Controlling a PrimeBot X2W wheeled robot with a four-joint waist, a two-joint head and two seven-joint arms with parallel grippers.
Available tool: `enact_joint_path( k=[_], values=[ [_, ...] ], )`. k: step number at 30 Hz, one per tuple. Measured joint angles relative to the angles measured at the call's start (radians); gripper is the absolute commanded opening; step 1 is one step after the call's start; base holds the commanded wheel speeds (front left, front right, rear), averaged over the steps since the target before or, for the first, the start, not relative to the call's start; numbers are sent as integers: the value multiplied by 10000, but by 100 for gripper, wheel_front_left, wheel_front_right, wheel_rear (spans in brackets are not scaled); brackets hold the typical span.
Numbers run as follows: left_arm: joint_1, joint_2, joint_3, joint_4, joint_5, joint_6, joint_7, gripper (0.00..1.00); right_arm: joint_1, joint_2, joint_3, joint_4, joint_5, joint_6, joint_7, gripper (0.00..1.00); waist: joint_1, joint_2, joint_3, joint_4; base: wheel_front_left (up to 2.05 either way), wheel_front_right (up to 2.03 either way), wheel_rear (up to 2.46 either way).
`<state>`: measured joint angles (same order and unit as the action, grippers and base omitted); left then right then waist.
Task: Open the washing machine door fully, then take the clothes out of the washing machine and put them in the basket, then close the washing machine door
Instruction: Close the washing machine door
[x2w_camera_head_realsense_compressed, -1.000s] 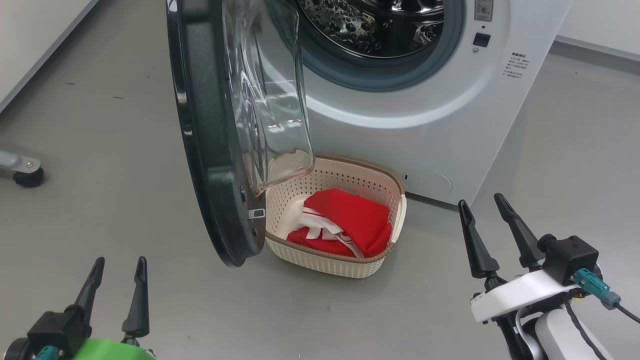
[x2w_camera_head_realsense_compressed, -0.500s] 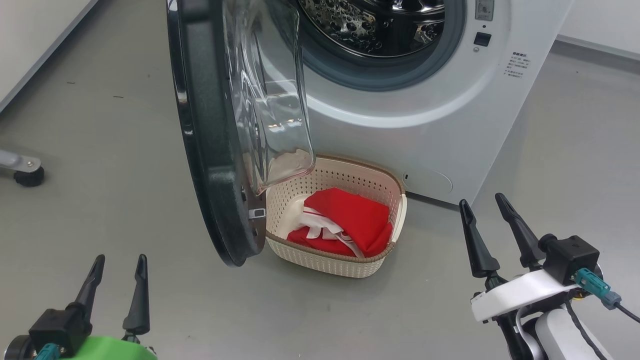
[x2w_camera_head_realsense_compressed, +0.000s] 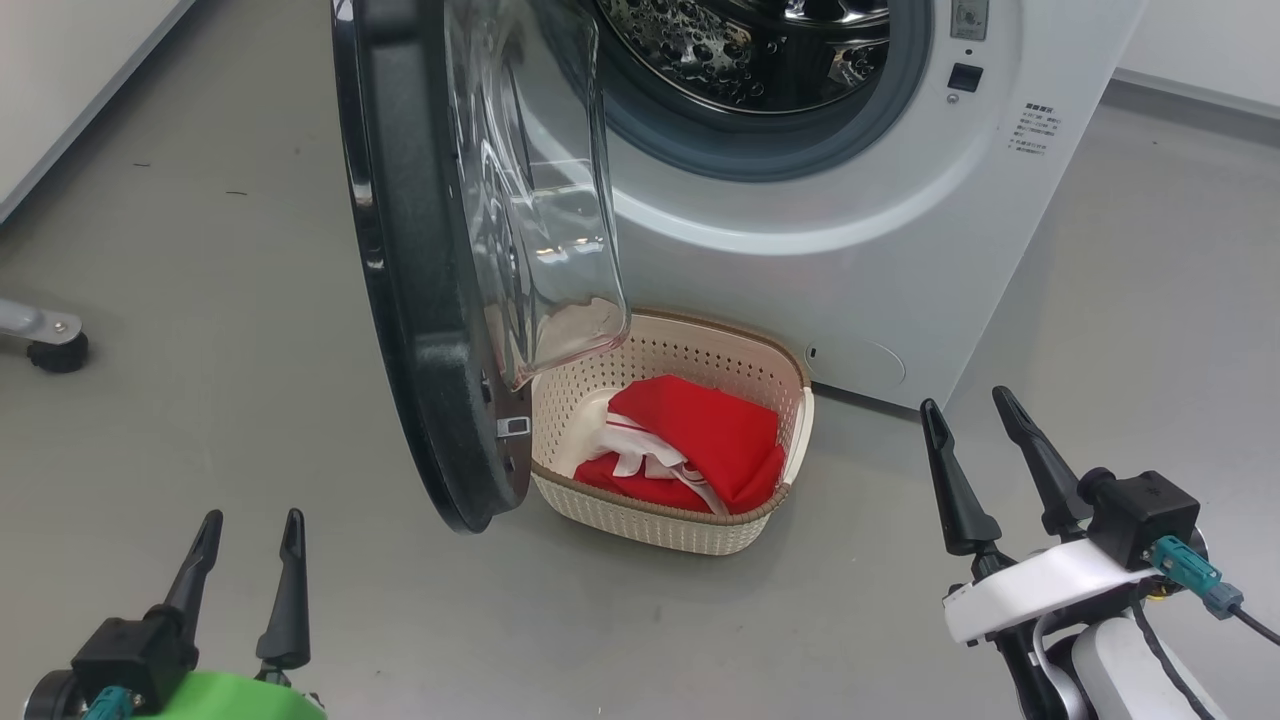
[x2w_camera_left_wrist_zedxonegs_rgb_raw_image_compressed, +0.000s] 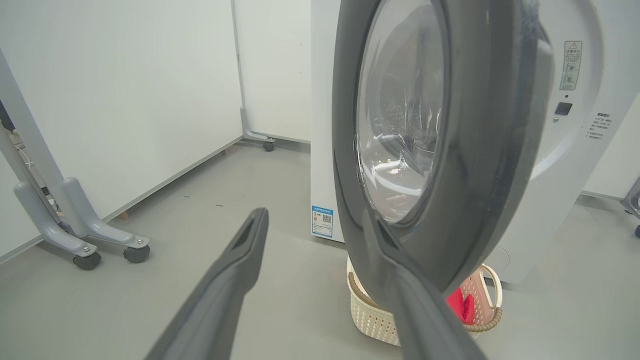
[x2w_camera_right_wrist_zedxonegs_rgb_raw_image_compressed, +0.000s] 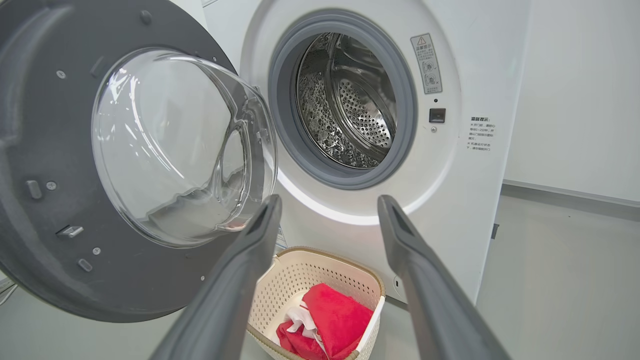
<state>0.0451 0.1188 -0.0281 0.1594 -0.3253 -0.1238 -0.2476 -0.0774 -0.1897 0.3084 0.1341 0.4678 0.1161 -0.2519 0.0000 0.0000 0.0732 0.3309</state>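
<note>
The washing machine (x2w_camera_head_realsense_compressed: 880, 230) (x2w_camera_right_wrist_zedxonegs_rgb_raw_image_compressed: 450, 200) stands ahead with its steel drum (x2w_camera_right_wrist_zedxonegs_rgb_raw_image_compressed: 350, 105) showing no fabric. Its door (x2w_camera_head_realsense_compressed: 420, 280) (x2w_camera_left_wrist_zedxonegs_rgb_raw_image_compressed: 450, 150) (x2w_camera_right_wrist_zedxonegs_rgb_raw_image_compressed: 75, 175) hangs wide open, black rim toward me, its glass bowl (x2w_camera_head_realsense_compressed: 540, 200) over the basket's left end. The cream basket (x2w_camera_head_realsense_compressed: 690, 525) (x2w_camera_right_wrist_zedxonegs_rgb_raw_image_compressed: 320, 270) (x2w_camera_left_wrist_zedxonegs_rgb_raw_image_compressed: 370, 315) sits on the floor before the machine and holds the red and white clothes (x2w_camera_head_realsense_compressed: 700, 440) (x2w_camera_right_wrist_zedxonegs_rgb_raw_image_compressed: 330, 320). My left gripper (x2w_camera_head_realsense_compressed: 250, 525) (x2w_camera_left_wrist_zedxonegs_rgb_raw_image_compressed: 315, 225) is open, low at the left, short of the door's outer face. My right gripper (x2w_camera_head_realsense_compressed: 970, 405) (x2w_camera_right_wrist_zedxonegs_rgb_raw_image_compressed: 327, 205) is open at the lower right, empty.
Grey floor (x2w_camera_head_realsense_compressed: 200, 300) lies all round. A castor foot (x2w_camera_head_realsense_compressed: 55, 350) of a grey wheeled stand (x2w_camera_left_wrist_zedxonegs_rgb_raw_image_compressed: 75, 230) is at the left, beside white wall panels (x2w_camera_left_wrist_zedxonegs_rgb_raw_image_compressed: 125, 100). A white wall (x2w_camera_right_wrist_zedxonegs_rgb_raw_image_compressed: 575, 100) runs to the right of the machine.
My left gripper has shifted slightly right in the head view. My right gripper has stayed still. Door, basket and clothes are as before.
</note>
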Motion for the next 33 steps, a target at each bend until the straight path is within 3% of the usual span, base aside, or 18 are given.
enact_joint_path(
  k=[1,11,17,21,27,33],
  values=[
    [-1,-25,-2,21,0,0,0,0,0,0,-2,4,-12,0,0,100,0,0,-1,2,0,0,0],
    [-7,-42,-31,82,-13,0,0,0,1,0,-2,17,-27,54,0,100,0,0,9,-3,0,0,0],
    [-388,-221,50,-79,-1024,-2,63,0,1,-2,-4,17,-33,54,0,100,0,0,51,-10,0,0,0],
    [-862,-688,393,-290,-2963,-2,529,0,2,-6,-4,17,-40,54,0,100,0,0,83,-12,0,0,0],
    [-1401,-771,665,-466,-5237,-2,1797,0,1,-2,88,15,-48,54,0,100,0,0,137,-59,0,0,0],
    [-1742,-915,913,-721,-8767,-2,3304,0,-6,6,178,17,-115,56,0,100,0,0,247,-233,0,0,0]
  ],
)
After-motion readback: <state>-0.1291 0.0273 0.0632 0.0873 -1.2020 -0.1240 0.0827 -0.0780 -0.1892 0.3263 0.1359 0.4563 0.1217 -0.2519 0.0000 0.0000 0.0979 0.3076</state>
